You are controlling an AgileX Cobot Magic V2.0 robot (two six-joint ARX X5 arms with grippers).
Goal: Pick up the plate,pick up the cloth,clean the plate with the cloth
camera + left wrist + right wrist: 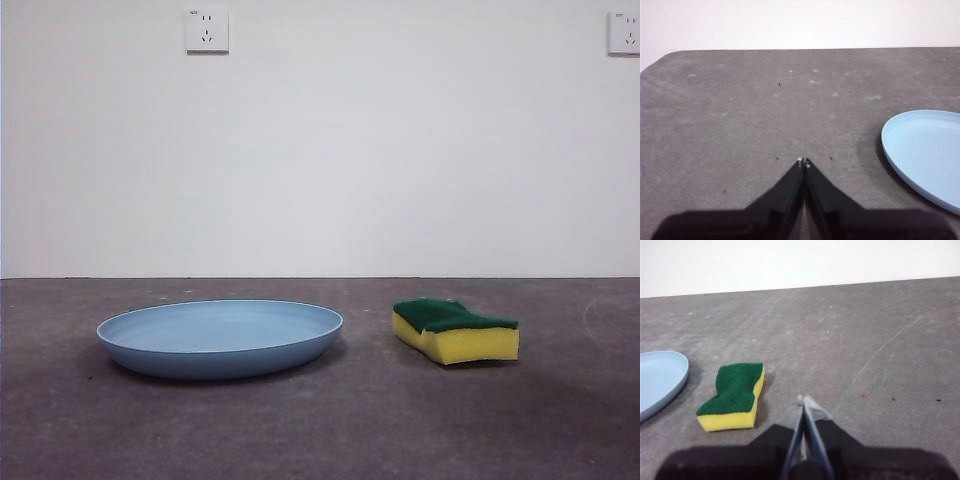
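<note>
The light-blue plate (220, 337) lies flat on the grey table, left of centre in the front view. The cloth is a yellow sponge with a green top (456, 330), lying to the plate's right, apart from it. My left gripper (803, 162) is shut and empty above the table, with the plate (925, 152) off to one side of it. My right gripper (804, 401) is shut and empty, with the sponge (734, 394) close beside it and the plate's edge (660, 377) farther off. Neither gripper shows in the front view.
The dark grey table (320, 430) runs back to a white wall with two sockets (207, 30). The left wrist view shows the table's rounded corner (670, 55) and far edge.
</note>
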